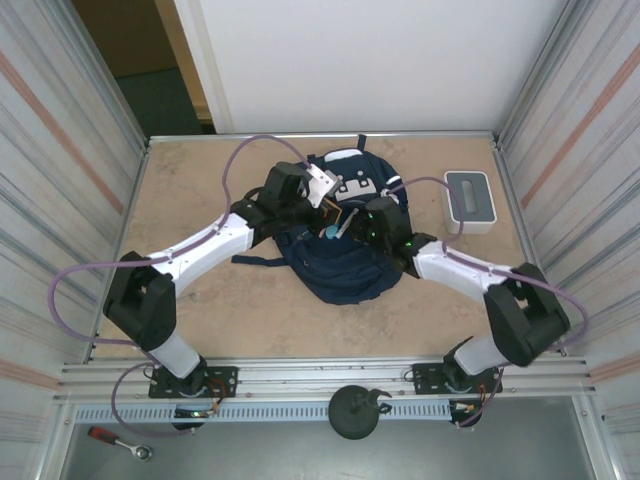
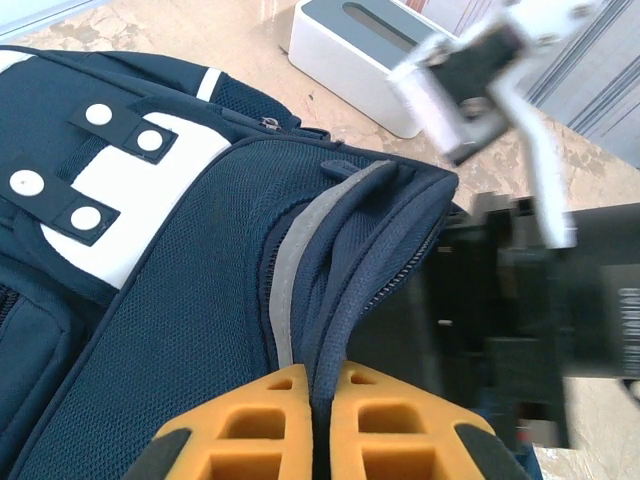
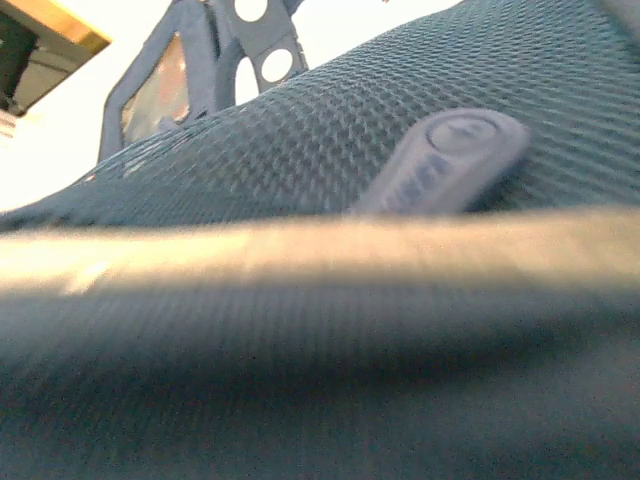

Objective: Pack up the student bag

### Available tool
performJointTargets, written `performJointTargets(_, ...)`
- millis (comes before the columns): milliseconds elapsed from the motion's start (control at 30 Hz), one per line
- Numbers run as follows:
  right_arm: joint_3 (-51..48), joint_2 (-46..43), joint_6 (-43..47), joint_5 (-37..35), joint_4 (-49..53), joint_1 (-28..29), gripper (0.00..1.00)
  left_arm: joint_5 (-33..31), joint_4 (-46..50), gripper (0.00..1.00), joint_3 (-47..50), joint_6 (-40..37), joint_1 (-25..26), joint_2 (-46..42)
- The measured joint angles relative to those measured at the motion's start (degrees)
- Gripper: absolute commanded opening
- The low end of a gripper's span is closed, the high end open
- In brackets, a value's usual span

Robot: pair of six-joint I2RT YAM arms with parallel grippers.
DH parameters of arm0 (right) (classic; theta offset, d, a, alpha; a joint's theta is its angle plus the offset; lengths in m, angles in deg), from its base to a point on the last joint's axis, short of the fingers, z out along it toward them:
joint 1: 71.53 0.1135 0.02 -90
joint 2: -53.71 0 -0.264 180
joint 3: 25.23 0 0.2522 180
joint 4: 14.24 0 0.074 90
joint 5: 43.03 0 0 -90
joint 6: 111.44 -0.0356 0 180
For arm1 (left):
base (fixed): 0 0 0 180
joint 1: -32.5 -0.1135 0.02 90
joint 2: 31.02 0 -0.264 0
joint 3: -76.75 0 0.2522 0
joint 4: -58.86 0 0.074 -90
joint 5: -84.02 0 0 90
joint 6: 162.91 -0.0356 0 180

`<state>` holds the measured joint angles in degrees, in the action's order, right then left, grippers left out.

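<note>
The student bag (image 1: 345, 262), navy blue with white buckle patches, lies in the middle of the table between both arms. In the left wrist view my left gripper (image 2: 320, 378) is shut on the bag's zip-edged rim (image 2: 345, 300), beside a pale reflective stripe (image 2: 285, 270). From above, the left gripper (image 1: 338, 210) sits at the bag's opening. The right gripper (image 1: 354, 228) reaches into that opening from the right; its fingers are hidden. The right wrist view is pressed close against blurred navy mesh (image 3: 300, 130) with a grey zip pull (image 3: 445, 160).
A small white-grey box (image 1: 468, 200) stands right of the bag, also seen in the left wrist view as the box (image 2: 360, 45). Corrugated walls (image 1: 60, 150) close in both sides. Bare tabletop (image 1: 190, 180) lies left of the bag.
</note>
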<state>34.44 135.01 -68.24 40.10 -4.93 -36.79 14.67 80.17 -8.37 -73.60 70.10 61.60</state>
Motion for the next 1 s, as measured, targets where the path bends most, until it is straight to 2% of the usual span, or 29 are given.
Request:
performJointTargets(133,-3.8,-10.2,2.4,-0.3,4.5,-0.1,0.30,-0.2,-0.2,0.01,0.1,0.0,0.0,0.2)
performJointTargets(233,-5.8,-18.9,4.1,-2.2,8.9,-1.2,0.38,-0.1,-1.9,0.10,1.7,0.3,0.1,0.2)
performJointTargets(367,-7.1,-28.9,5.8,-4.0,13.1,-6.6,0.50,-0.3,-4.5,0.31,5.8,0.6,2.1,0.2)
performJointTargets(467,-7.1,-31.7,6.4,-3.8,14.1,-11.5,0.54,-0.5,-6.5,0.44,9.3,0.7,5.5,0.7)
performJointTargets(567,-6.6,-30.3,7.1,-2.2,14.8,-14.4,0.56,-0.9,-8.7,0.52,13.0,1.0,8.8,1.6)
performJointTargets(733,-2.0,-20.2,8.7,4.9,14.9,-14.9,0.55,-2.0,-10.8,0.59,16.5,0.5,11.6,1.2)
performJointTargets(867,1.9,-9.8,9.8,10.3,13.9,-13.7,0.49,-4.6,-11.1,0.65,18.7,-0.2,11.6,-3.0)
performJointTargets(1000,2.8,-2.8,10.1,11.2,14.4,-12.4,0.46,-7.6,-11.1,0.68,20.6,0.4,9.6,-8.4)
